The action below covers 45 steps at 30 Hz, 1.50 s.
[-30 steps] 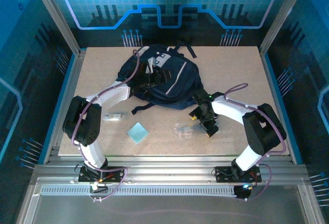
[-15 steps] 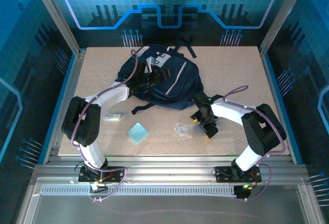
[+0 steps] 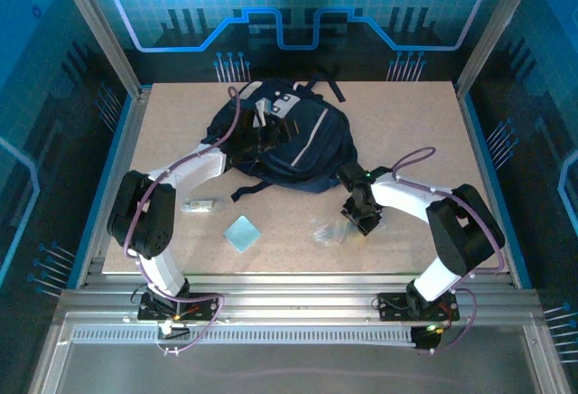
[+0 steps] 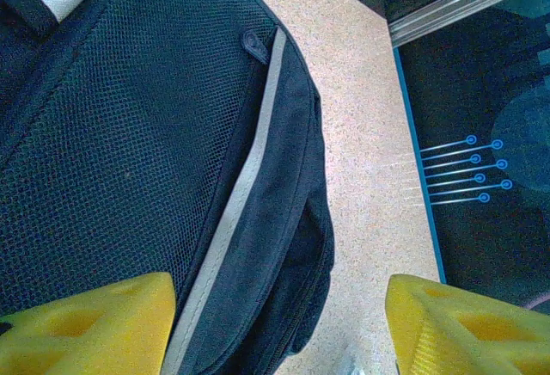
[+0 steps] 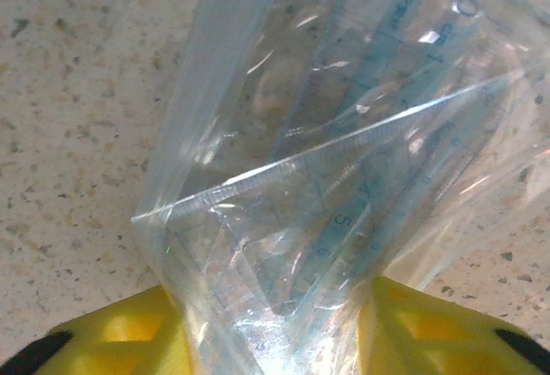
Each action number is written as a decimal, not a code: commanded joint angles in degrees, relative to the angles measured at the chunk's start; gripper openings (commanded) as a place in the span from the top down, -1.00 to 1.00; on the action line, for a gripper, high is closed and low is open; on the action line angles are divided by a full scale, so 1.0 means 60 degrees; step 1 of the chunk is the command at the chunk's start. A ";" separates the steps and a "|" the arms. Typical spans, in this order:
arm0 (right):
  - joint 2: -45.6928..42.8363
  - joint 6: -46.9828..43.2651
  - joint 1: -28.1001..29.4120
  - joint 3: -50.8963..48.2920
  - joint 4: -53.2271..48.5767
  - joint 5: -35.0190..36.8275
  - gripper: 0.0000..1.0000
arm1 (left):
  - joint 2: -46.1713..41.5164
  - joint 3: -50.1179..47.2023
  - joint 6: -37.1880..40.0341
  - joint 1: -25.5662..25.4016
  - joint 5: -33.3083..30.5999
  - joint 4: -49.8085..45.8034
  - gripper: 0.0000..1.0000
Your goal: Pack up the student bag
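The big dark navy cloth student bag [image 4: 129, 134] looks like matt woven fabric, with a coarse open mesh panel and a smoother light grey stripe sewn down it, while the pale speckled bench [image 3: 406, 132] has a dull, grainy, stone-like finish. The crinkly clear plastic sleeve [image 5: 215, 134] is super glossy, glare all over it, and the see-through hard plastic rulers [image 5: 378, 74] inside look slick and smooth too. The yellow fingers [image 4: 86, 323] of the left end effector [image 4: 279, 328] look like matt moulded plastic, slightly grainy, and the grey frame rails [image 3: 298, 299] up front are ribbed bare metal.
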 commanded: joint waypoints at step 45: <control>-0.0843 -0.7755 -0.5703 0.1572 0.1089 -0.3177 1.00 | 0.3197 0.5542 0.6006 -0.2833 -0.5224 -0.6647 -0.35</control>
